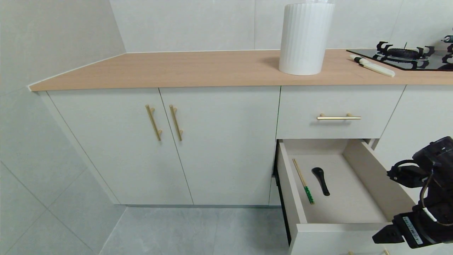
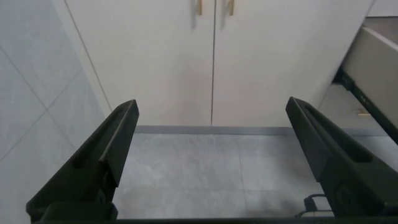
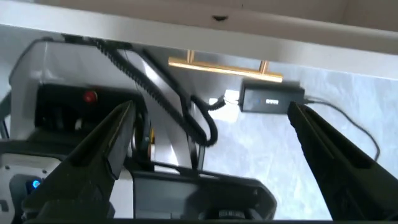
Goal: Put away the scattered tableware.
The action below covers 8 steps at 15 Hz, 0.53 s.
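Observation:
The lower drawer (image 1: 364, 166) stands pulled open at the right of the cabinet. Inside it lie a pair of chopsticks (image 1: 303, 181) with green ends along the left wall and a black spoon (image 1: 320, 180) beside them. A white-handled knife (image 1: 372, 66) rests on the wooden counter by the stove. My right arm (image 1: 424, 198) hangs at the drawer's front right corner; my right gripper (image 3: 210, 115) is open and holds nothing, above the drawer's gold handle (image 3: 224, 67). My left gripper (image 2: 211, 109) is open and holds nothing, low over the floor and facing the cabinet doors.
A tall white ribbed container (image 1: 305, 37) stands on the counter (image 1: 177, 69). A black gas stove (image 1: 407, 56) is at the far right. The upper drawer (image 1: 338, 111) and double doors (image 1: 166, 141) are closed. Grey floor tiles (image 1: 198, 230) lie open in front of the cabinet.

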Motion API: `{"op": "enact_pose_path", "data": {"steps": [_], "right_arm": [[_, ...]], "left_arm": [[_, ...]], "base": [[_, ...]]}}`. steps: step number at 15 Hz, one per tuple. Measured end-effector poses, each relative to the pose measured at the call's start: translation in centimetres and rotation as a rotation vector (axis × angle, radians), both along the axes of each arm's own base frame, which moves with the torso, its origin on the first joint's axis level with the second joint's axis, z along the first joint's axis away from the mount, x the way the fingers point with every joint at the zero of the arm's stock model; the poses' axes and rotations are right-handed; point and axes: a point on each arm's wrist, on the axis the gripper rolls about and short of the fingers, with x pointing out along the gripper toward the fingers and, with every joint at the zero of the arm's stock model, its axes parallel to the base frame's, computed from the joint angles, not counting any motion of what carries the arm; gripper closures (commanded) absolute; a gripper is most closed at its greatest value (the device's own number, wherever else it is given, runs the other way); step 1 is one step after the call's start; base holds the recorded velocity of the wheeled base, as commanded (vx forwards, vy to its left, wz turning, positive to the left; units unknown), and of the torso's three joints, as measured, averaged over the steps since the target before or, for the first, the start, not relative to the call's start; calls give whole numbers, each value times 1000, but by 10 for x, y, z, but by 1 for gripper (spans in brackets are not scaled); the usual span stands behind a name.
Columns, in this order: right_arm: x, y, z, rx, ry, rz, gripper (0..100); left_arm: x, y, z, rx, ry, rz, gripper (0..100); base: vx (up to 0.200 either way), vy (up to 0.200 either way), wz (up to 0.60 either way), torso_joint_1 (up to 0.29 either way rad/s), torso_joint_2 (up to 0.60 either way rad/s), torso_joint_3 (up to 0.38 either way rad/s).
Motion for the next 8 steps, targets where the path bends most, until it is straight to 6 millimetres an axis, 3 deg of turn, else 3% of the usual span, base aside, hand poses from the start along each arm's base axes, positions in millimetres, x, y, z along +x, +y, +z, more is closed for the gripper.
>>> {"op": "enact_pose_path", "data": {"steps": [8], "right_arm": [[30,14,-39,-48,177,-33,0]], "left_arm": [[0,0,0,0,0,0,0]], "base": [[0,0,0,0,0,0]]}}
